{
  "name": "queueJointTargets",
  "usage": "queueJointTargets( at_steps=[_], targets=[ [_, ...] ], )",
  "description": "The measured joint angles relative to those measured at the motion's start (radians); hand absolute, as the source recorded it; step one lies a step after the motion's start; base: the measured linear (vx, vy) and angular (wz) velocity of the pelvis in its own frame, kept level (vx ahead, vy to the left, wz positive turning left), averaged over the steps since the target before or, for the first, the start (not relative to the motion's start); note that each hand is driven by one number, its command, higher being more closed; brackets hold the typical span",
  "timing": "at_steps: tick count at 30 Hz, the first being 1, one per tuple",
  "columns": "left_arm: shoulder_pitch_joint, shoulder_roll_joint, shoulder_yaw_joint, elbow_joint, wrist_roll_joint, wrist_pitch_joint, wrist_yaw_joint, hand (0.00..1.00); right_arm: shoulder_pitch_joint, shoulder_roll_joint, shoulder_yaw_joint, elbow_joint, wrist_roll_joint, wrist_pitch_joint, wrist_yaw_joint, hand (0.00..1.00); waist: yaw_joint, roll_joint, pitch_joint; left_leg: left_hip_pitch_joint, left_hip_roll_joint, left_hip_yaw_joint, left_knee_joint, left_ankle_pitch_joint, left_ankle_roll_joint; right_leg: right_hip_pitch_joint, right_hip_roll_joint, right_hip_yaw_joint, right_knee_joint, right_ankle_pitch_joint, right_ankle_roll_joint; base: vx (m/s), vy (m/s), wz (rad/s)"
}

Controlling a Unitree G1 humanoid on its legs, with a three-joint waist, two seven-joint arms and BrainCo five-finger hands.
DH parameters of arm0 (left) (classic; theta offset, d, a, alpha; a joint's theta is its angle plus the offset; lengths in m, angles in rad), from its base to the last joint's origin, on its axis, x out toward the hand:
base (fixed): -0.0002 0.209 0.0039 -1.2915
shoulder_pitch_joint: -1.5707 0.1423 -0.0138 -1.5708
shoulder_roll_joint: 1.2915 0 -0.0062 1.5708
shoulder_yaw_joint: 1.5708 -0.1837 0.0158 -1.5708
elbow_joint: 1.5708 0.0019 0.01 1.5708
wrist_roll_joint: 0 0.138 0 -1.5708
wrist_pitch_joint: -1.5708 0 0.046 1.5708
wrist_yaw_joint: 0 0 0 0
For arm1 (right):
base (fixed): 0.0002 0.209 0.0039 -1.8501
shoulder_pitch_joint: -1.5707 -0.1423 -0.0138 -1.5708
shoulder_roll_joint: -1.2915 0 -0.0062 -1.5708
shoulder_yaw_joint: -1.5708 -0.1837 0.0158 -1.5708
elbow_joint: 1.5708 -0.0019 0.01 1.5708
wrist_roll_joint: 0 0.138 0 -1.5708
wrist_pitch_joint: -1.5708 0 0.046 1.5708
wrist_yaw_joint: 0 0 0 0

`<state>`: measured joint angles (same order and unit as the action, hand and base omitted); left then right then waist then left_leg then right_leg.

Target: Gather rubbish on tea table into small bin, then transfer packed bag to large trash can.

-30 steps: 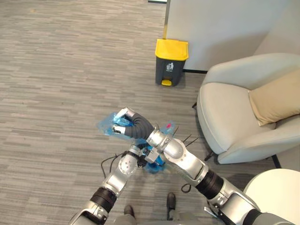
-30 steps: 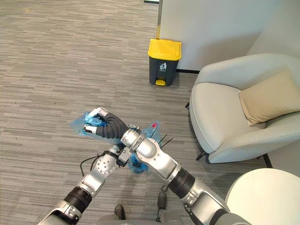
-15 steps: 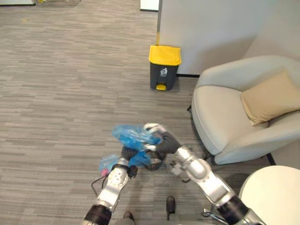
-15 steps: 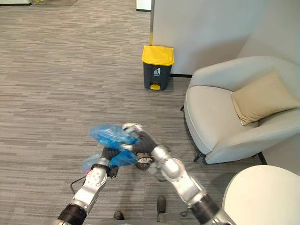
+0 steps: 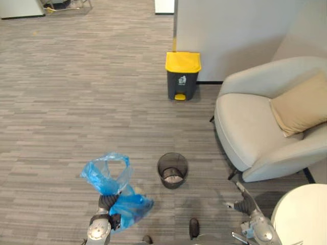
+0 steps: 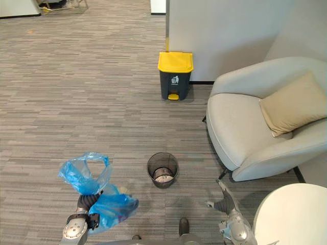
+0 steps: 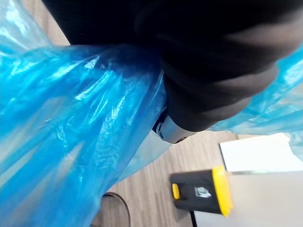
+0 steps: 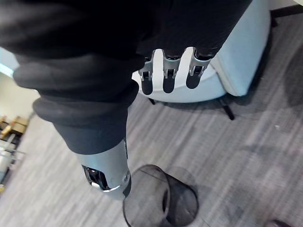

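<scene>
A blue plastic bag (image 5: 110,172), packed, with its loose top standing up and its full part (image 5: 131,209) hanging below, is at the lower left above the floor. My left hand (image 5: 104,200) is shut on the bag's gathered neck. Blue plastic (image 7: 57,142) wraps close around that hand in the left wrist view. The small black mesh bin (image 5: 172,171) stands on the floor to the bag's right. The large dark trash can (image 5: 183,75) with a shut yellow lid stands by the wall, farther off. My right hand (image 5: 246,205) is low at the right, open, its fingers (image 8: 165,75) straight and holding nothing.
A pale armchair (image 5: 255,127) with a tan cushion (image 5: 299,104) stands at the right. A round white table (image 5: 301,214) shows at the bottom right corner. A white partition wall (image 5: 225,30) rises behind the trash can. Grey striped carpet lies between the bag and the can.
My right hand has let go of the bag, opened and drawn back to the lower right. The left hand now holds the bag alone at the lower left. The camera has shifted.
</scene>
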<state>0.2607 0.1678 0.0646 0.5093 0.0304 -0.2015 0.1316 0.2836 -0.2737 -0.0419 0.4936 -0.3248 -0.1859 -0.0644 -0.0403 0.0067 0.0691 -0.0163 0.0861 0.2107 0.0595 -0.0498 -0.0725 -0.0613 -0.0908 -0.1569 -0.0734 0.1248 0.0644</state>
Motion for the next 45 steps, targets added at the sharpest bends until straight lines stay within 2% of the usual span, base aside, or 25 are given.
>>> queueJointTargets(
  at_steps=[5, 9, 11, 14, 16, 17, 19, 20, 23, 25, 27, 29, 30, 31, 32, 33, 35, 36, 38, 40, 41, 42, 43, 44, 45],
  targets=[
    [0.002, -0.012, 0.026, 0.015, -0.001, 0.001, 0.0, 1.0, -0.006, 0.016, 0.0, 0.096, -0.01, 0.001, -0.034, 0.0, 0.008, 0.014, 0.026, -0.13, -0.006, -0.081, 0.081, -0.027, 0.01, -0.013, -0.028, -0.148, 0.028, -0.029, 0.004, -0.04, 0.013, 0.94],
    [0.0, -0.038, 0.024, 0.015, -0.02, 0.001, 0.001, 1.0, -0.013, 0.031, -0.038, 0.144, -0.037, 0.018, -0.075, 0.0, 0.002, 0.025, 0.041, -0.161, 0.072, 0.188, 0.104, -0.03, 0.017, -0.005, -0.085, -0.293, 0.072, -0.07, 0.041, 0.05, 0.069, 1.13],
    [0.001, -0.04, 0.024, 0.015, -0.02, 0.001, 0.001, 1.0, -0.012, 0.035, -0.04, 0.169, -0.037, 0.022, -0.088, 0.0, 0.002, 0.039, 0.044, -0.167, 0.074, 0.201, 0.136, -0.01, 0.028, 0.019, -0.119, -0.351, 0.111, -0.102, 0.066, 0.13, 0.142, 1.06],
    [0.017, -0.023, 0.027, 0.014, -0.018, 0.003, -0.001, 1.0, -0.015, 0.076, -0.039, 0.181, -0.038, 0.038, -0.089, 0.0, 0.02, 0.004, 0.061, -0.169, 0.044, 0.165, 0.243, -0.113, 0.047, 0.018, -0.211, -0.362, 0.289, -0.212, 0.1, 0.17, 0.183, 0.46],
    [0.035, -0.022, 0.019, 0.014, -0.017, 0.019, -0.003, 1.0, -0.015, 0.092, -0.038, 0.181, -0.038, 0.043, -0.089, 0.0, 0.027, -0.006, 0.069, -0.161, 0.035, 0.148, 0.296, -0.176, 0.055, -0.039, -0.265, -0.283, 0.487, -0.232, 0.055, 0.18, 0.126, 0.13],
    [0.044, -0.021, 0.015, 0.011, -0.017, 0.024, -0.003, 1.0, -0.015, 0.1, -0.038, 0.176, -0.037, 0.044, -0.089, 0.0, 0.024, -0.004, 0.081, -0.124, 0.034, 0.142, 0.307, -0.199, 0.068, -0.127, -0.28, -0.168, 0.676, -0.207, 0.0, 0.23, 0.13, 0.08],
    [0.044, 0.001, 0.015, 0.011, -0.017, 0.03, 0.0, 1.0, -0.013, 0.124, -0.037, 0.174, -0.036, 0.045, -0.089, 0.0, 0.014, -0.008, 0.1, -0.079, 0.039, 0.124, 0.302, -0.226, 0.073, -0.23, -0.221, -0.029, 0.855, -0.303, 0.049, 0.33, 0.093, 0.17],
    [0.044, 0.019, 0.015, 0.01, -0.017, 0.03, 0.001, 1.0, -0.021, 0.138, -0.037, 0.162, -0.034, 0.046, -0.089, 0.0, 0.001, -0.024, 0.105, -0.044, 0.035, 0.123, 0.282, -0.239, 0.065, -0.277, -0.188, -0.024, 0.872, -0.34, 0.044, 0.32, 0.014, 0.16],
    [0.014, 0.026, 0.015, 0.013, -0.017, 0.03, 0.001, 1.0, -0.035, 0.138, -0.038, 0.152, -0.029, 0.042, -0.094, 0.0, -0.012, -0.024, 0.109, 0.027, 0.028, 0.123, 0.225, -0.257, 0.038, -0.379, -0.125, -0.141, 0.718, -0.342, 0.019, 0.39, -0.026, 0.13],
    [-0.013, 0.026, 0.02, 0.014, -0.018, 0.03, 0.002, 1.0, -0.051, 0.132, -0.037, 0.167, -0.03, 0.046, -0.093, 0.0, -0.027, -0.017, 0.114, 0.086, 0.022, 0.11, 0.177, -0.263, 0.012, -0.407, -0.09, -0.223, 0.546, -0.281, -0.02, 0.53, -0.077, 0.41],
    [-0.019, 0.025, 0.017, 0.016, -0.017, 0.03, 0.002, 1.0, -0.051, 0.125, -0.037, 0.165, -0.032, 0.053, -0.094, 0.0, -0.047, -0.019, 0.11, 0.132, 0.018, 0.085, 0.171, -0.28, -0.034, -0.418, -0.067, -0.217, 0.527, -0.169, -0.114, 0.68, -0.122, 0.64],
    [-0.033, -0.021, 0.017, 0.025, -0.018, 0.03, 0.001, 1.0, -0.063, 0.093, -0.039, 0.134, -0.032, 0.06, -0.095, 0.0, -0.043, 0.026, 0.121, 0.115, 0.089, 0.099, 0.327, -0.256, -0.11, -0.389, -0.049, -0.232, 0.615, -0.215, -0.169, 0.72, -0.148, 0.24],
    [-0.034, -0.036, 0.018, 0.025, -0.019, 0.031, 0.001, 1.0, -0.062, 0.086, -0.039, 0.114, -0.034, 0.06, -0.095, 0.0, -0.042, 0.037, 0.13, 0.084, 0.115, 0.101, 0.443, -0.207, -0.096, -0.356, -0.036, -0.235, 0.614, -0.242, -0.173, 0.53, -0.154, -0.17],
    [-0.033, -0.053, 0.021, 0.024, -0.019, 0.032, 0.002, 1.0, -0.061, 0.083, -0.038, 0.099, -0.036, 0.061, -0.095, 0.0, -0.039, 0.043, 0.137, 0.035, 0.154, 0.102, 0.606, -0.111, -0.053, -0.299, -0.013, -0.226, 0.58, -0.258, -0.173, 0.64, -0.199, -0.45],
    [-0.017, -0.074, 0.027, 0.009, -0.02, 0.031, 0.002, 1.0, -0.057, 0.088, -0.036, 0.073, -0.036, 0.063, -0.106, 0.0, -0.02, 0.038, 0.149, -0.035, 0.213, 0.103, 0.827, -0.106, -0.024, -0.19, 0.034, -0.193, 0.502, -0.266, -0.177, 0.71, -0.184, -0.9],
    [-0.018, -0.078, 0.027, -0.004, -0.02, 0.029, 0.001, 1.0, -0.056, 0.106, -0.037, 0.036, -0.03, 0.063, -0.112, 0.0, 0.003, 0.027, 0.153, -0.087, 0.228, 0.107, 0.944, -0.156, -0.007, -0.081, 0.057, -0.146, 0.43, -0.269, -0.178, 0.68, -0.145, -1.0],
    [-0.017, -0.08, 0.026, -0.019, -0.02, 0.029, 0.001, 1.0, -0.052, 0.114, -0.037, 0.007, -0.029, 0.059, -0.113, 0.0, 0.007, 0.0, 0.163, -0.131, 0.224, 0.126, 0.951, -0.17, 0.015, -0.021, 0.062, -0.11, 0.385, -0.269, -0.178, 0.52, -0.05, -0.76],
    [-0.017, -0.084, 0.026, -0.04, -0.02, 0.028, 0.0, 1.0, -0.051, 0.115, -0.04, -0.024, -0.029, 0.056, -0.116, 0.0, 0.023, -0.006, 0.164, -0.215, 0.201, 0.118, 0.909, -0.192, 0.052, 0.04, 0.07, -0.053, 0.328, -0.27, -0.176, 0.48, 0.018, -0.89],
    [-0.02, -0.088, 0.026, -0.052, -0.019, 0.028, -0.001, 1.0, -0.052, 0.11, -0.044, -0.037, -0.029, 0.057, -0.117, 0.0, 0.064, -0.006, 0.164, -0.317, 0.14, 0.024, 0.757, -0.209, 0.048, 0.075, 0.076, 0.054, 0.292, -0.277, -0.164, 0.45, 0.117, -1.6],
    [-0.02, -0.091, 0.025, -0.051, -0.018, 0.027, -0.001, 1.0, -0.048, 0.109, -0.045, -0.037, -0.03, 0.057, -0.116, 0.0, 0.084, -0.006, 0.161, -0.353, 0.073, -0.119, 0.545, -0.19, 0.019, 0.084, 0.073, 0.144, 0.304, -0.31, -0.117, 0.45, 0.279, -1.79],
    [0.006, -0.107, 0.022, -0.052, -0.017, 0.027, 0.002, 1.0, -0.041, 0.1, -0.046, -0.039, -0.03, 0.061, -0.115, 0.0, 0.086, 0.025, 0.147, -0.328, 0.072, -0.215, 0.337, -0.087, -0.018, 0.087, 0.096, 0.217, 0.345, -0.375, -0.063, 0.54, 0.473, -1.85],
    [0.015, -0.111, 0.016, -0.044, -0.017, 0.028, 0.002, 1.0, -0.037, 0.108, -0.047, -0.025, -0.031, 0.064, -0.112, 0.0, 0.084, 0.016, 0.145, -0.326, 0.086, -0.209, 0.387, -0.07, -0.028, 0.086, 0.096, 0.266, 0.419, -0.454, -0.029, 0.44, 0.423, -1.77],
    [0.011, -0.097, 0.013, -0.041, -0.017, 0.036, 0.001, 1.0, -0.018, 0.128, -0.044, -0.03, -0.031, 0.068, -0.108, 0.0, 0.079, -0.011, 0.137, -0.313, 0.081, -0.159, 0.405, -0.119, -0.03, 0.059, 0.066, 0.276, 0.481, -0.474, -0.017, 0.4, 0.338, -1.49],
    [0.004, -0.082, 0.007, -0.046, -0.017, 0.038, 0.0, 1.0, 0.001, 0.151, -0.041, -0.033, -0.031, 0.068, -0.108, 0.0, 0.085, -0.062, 0.117, -0.281, 0.075, -0.093, 0.414, -0.161, -0.022, 0.003, 0.03, 0.266, 0.584, -0.48, 0.011, 0.31, 0.187, -1.15],
    [0.004, -0.076, 0.005, -0.052, -0.018, 0.038, 0.0, 1.0, 0.006, 0.154, -0.035, -0.033, -0.031, 0.068, -0.108, 0.0, 0.086, -0.077, 0.112, -0.261, 0.077, -0.065, 0.414, -0.177, -0.014, -0.024, 0.017, 0.259, 0.633, -0.469, 0.035, 0.37, 0.213, -1.46]
  ],
)
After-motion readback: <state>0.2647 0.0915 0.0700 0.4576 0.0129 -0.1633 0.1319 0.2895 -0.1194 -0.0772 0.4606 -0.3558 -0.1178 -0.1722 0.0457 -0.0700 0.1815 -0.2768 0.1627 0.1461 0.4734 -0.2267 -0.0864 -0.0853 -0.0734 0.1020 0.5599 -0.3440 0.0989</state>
